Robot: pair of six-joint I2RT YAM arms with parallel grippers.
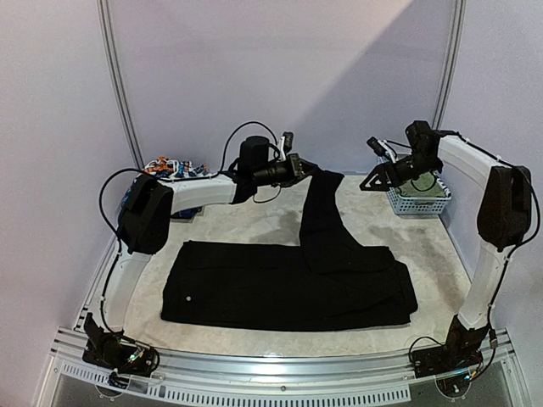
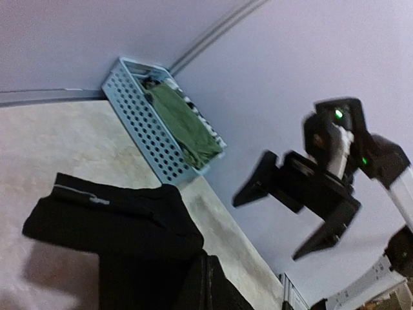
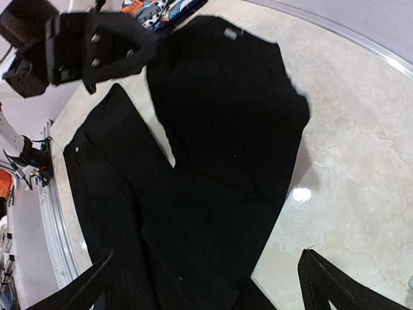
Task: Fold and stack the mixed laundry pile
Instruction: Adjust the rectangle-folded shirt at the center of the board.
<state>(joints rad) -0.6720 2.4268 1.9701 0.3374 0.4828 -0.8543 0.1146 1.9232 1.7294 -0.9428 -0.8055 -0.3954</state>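
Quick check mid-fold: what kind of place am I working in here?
Probably a lab robot test cell, not a home: plain lavender enclosure walls on three sides, a marble-look tabletop edged by an aluminium rail, and only black trousers laid out as work.

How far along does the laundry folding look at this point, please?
Early. Done: the trousers lie spread flat. In hand: the left gripper is shut on one leg, mid-fold; the right gripper hangs open. Remaining: finishing that fold, plus the colourful pile far left.
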